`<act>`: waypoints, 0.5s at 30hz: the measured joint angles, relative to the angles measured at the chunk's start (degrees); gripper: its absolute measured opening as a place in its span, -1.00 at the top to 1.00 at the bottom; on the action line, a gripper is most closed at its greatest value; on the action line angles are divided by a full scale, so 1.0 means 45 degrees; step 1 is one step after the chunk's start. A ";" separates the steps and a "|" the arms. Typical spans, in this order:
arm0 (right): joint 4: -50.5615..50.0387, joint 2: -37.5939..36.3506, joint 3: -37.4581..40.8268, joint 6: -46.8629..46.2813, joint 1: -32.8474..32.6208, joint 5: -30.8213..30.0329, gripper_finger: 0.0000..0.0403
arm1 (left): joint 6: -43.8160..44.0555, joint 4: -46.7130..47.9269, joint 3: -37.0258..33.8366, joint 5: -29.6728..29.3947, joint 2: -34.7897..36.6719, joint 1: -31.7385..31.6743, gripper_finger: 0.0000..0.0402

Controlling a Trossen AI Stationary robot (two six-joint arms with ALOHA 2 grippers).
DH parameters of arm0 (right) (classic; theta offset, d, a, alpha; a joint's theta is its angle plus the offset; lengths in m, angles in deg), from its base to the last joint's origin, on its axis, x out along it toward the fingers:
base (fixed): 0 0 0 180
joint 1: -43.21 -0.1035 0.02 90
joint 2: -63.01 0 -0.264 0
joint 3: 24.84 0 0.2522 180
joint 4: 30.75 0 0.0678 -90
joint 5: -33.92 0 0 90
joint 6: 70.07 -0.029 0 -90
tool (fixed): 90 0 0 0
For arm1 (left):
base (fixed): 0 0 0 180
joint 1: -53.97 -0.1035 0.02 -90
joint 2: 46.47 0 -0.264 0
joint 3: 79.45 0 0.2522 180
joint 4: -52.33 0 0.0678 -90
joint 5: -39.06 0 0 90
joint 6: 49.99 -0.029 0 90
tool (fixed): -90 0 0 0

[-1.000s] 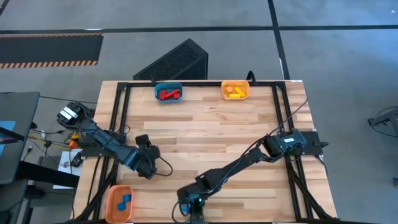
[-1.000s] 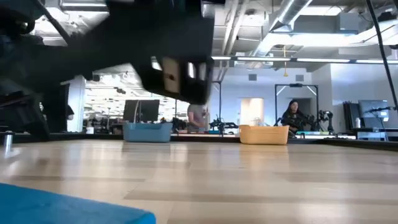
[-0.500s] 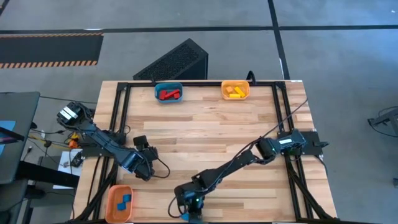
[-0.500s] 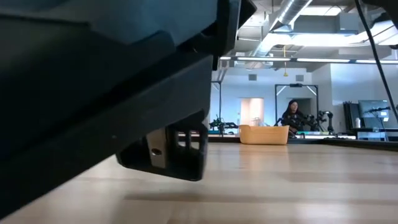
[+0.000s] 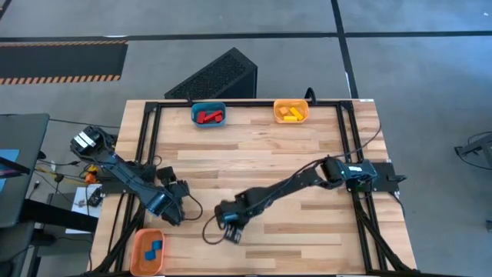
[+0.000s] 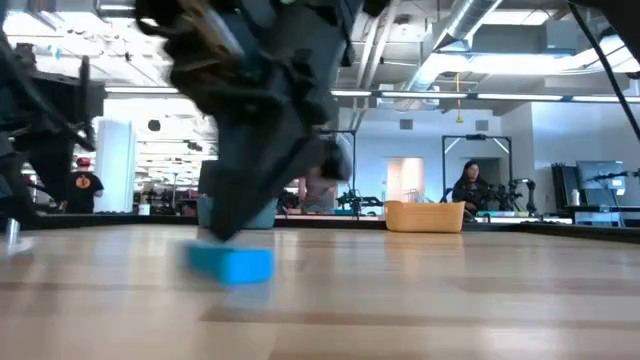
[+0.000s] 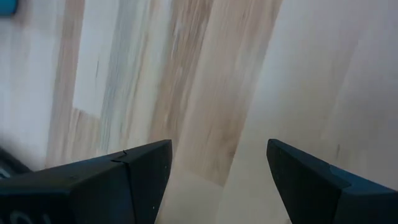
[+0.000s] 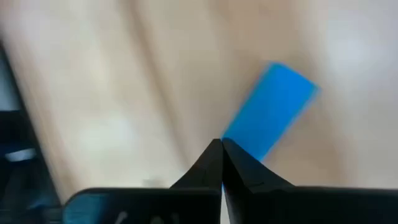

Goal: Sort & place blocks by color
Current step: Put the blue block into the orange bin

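A blue bar block (image 6: 230,263) lies flat on the table near its near edge, and shows in the right wrist view as a blue bar block (image 8: 272,109). My right gripper (image 8: 222,144) is shut and stands over that block, its fingers reaching down to the block's left end in the low view. In the high view my right gripper (image 5: 228,225) hides the block. My left gripper (image 7: 217,163) is open over bare wood, left of the right one, my left gripper (image 5: 172,213) touching nothing. Other blocks lie in three bins. My right gripper meets the blue block with its shut fingertips (image 8: 219,155) at the block's near end (image 8: 239,138), slanting down from above. Nothing is pinched between the fingers. The block lies flat on the table; the motion blur hides the exact touch.
An orange bin (image 5: 147,250) with blue blocks sits at the near left corner. A blue bin (image 5: 208,115) with red blocks and an orange bin (image 5: 290,112) with yellow blocks stand at the far edge. People (image 6: 470,185) show in the room beyond.
My right gripper has swept from the table's near edge toward the far edge and a little left, closing on the way. The blue block has slid along the table with it, from right at the near edge to farther in. My left gripper has drifted slightly toward the near left.
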 joint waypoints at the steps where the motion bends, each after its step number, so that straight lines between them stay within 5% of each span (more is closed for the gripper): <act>1: -0.0440 -0.0197 0.0007 0.0146 0.0081 -0.0375 0.90 | 0.0239 0.0085 0.0000 0.0062 0.0000 0.0180 -0.24; 10: -0.1843 -0.1823 -0.0018 0.1229 -0.0088 -0.4592 0.56 | 0.2532 0.0011 0.0000 0.0219 0.0000 0.1612 -0.24; 15: -0.3030 -0.1842 0.0311 -0.2604 0.0080 -0.5492 0.09 | 0.3848 -0.0141 0.0000 0.0250 0.0000 0.1767 -0.24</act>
